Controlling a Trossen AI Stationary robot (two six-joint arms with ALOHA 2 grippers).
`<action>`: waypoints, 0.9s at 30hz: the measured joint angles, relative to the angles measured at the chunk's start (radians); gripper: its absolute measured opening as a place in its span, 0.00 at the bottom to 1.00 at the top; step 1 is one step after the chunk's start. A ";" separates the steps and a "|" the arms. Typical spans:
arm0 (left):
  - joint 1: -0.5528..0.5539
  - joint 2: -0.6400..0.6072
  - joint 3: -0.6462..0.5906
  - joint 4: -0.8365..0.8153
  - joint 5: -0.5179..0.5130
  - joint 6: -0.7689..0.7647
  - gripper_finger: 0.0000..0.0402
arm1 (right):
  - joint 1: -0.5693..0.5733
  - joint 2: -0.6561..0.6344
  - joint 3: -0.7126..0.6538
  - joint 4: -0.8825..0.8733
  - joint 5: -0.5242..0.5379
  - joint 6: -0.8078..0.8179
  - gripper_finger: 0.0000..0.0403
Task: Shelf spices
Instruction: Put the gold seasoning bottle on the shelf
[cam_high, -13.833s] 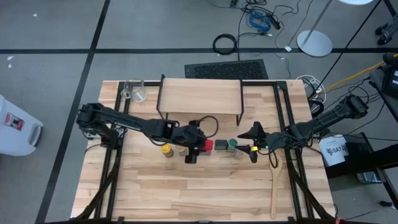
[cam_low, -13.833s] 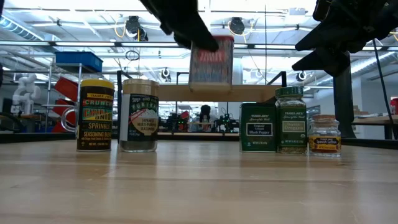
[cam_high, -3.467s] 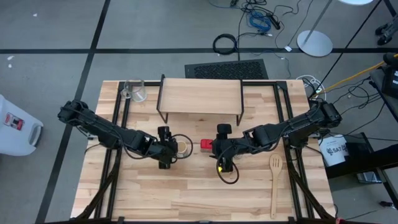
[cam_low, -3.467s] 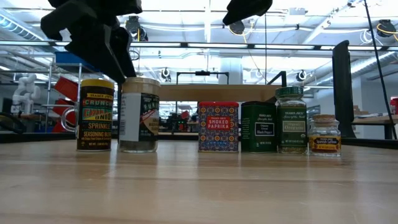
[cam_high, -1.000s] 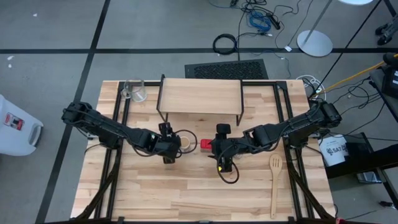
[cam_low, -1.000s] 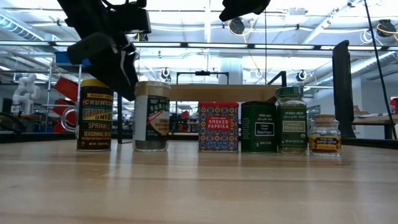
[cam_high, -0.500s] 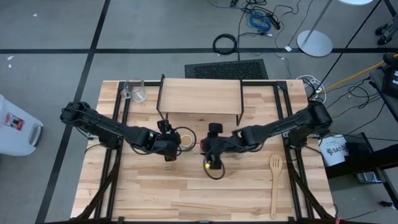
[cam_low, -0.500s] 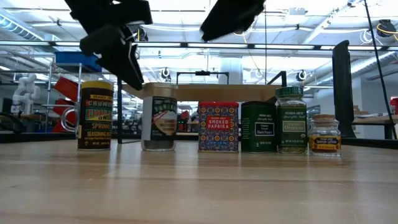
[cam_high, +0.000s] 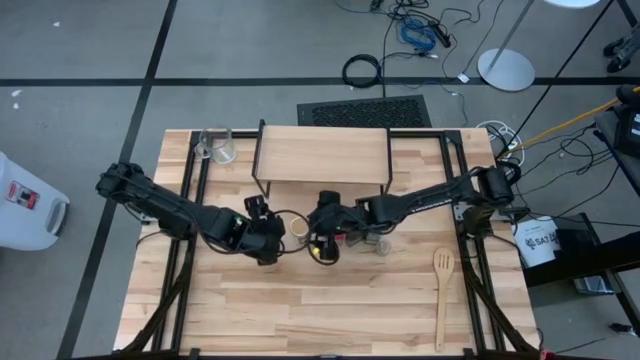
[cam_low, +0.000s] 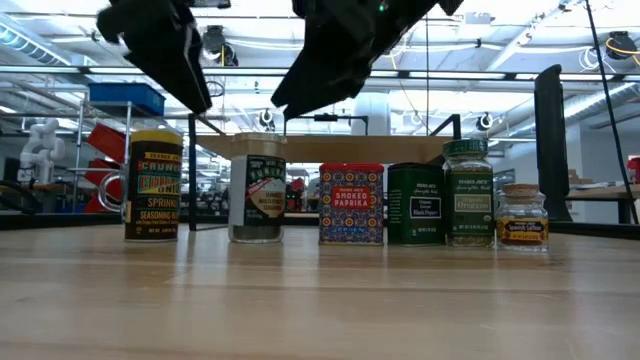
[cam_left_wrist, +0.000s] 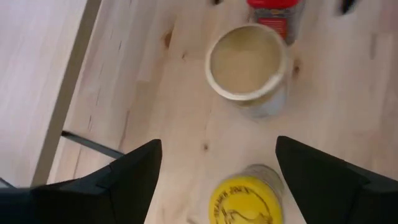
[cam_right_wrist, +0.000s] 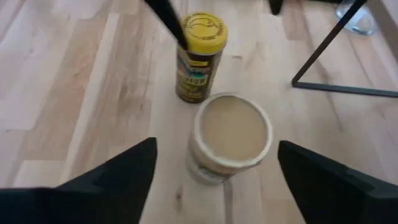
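Six spices stand in a row on the table in front of the shelf (cam_high: 322, 155): yellow jar (cam_low: 153, 185), tan jar (cam_low: 256, 190), red tin (cam_low: 351, 204), dark tin (cam_low: 416, 205), green-lidded jar (cam_low: 468, 193) and tiny brown jar (cam_low: 522, 217). My left gripper (cam_left_wrist: 217, 165) hangs open above the yellow jar (cam_left_wrist: 244, 200), clear of its lid. My right gripper (cam_right_wrist: 216, 152) is open above the tan jar (cam_right_wrist: 231, 134), one finger on each side, touching nothing. In the high view the two grippers, left (cam_high: 266, 242) and right (cam_high: 312, 238), face each other across the tan jar (cam_high: 298, 228).
A clear glass cup (cam_high: 218, 147) stands at the far left beside the shelf. A wooden spatula (cam_high: 441, 290) lies near the right edge. The shelf's black legs (cam_right_wrist: 329, 56) stand just behind the row. Bare tabletop (cam_high: 300, 310) lies toward the near edge.
My right gripper has swung toward the table's left and come down, from over the green-lidded jar to over the tan jar. My left gripper has moved left. The tan jar has slid slightly toward the red tin and its label has turned about.
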 joint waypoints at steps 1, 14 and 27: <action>-0.011 0.000 0.008 -0.001 0.000 -0.003 0.81 | -0.005 0.004 0.000 0.010 -0.012 -0.011 0.83; -0.079 0.000 0.028 -0.008 -0.029 -0.085 0.81 | -0.064 0.058 -0.001 0.093 -0.155 -0.207 0.88; -0.088 0.000 0.028 -0.185 -0.092 -0.292 0.81 | -0.095 0.122 -0.001 0.149 -0.161 -0.257 0.88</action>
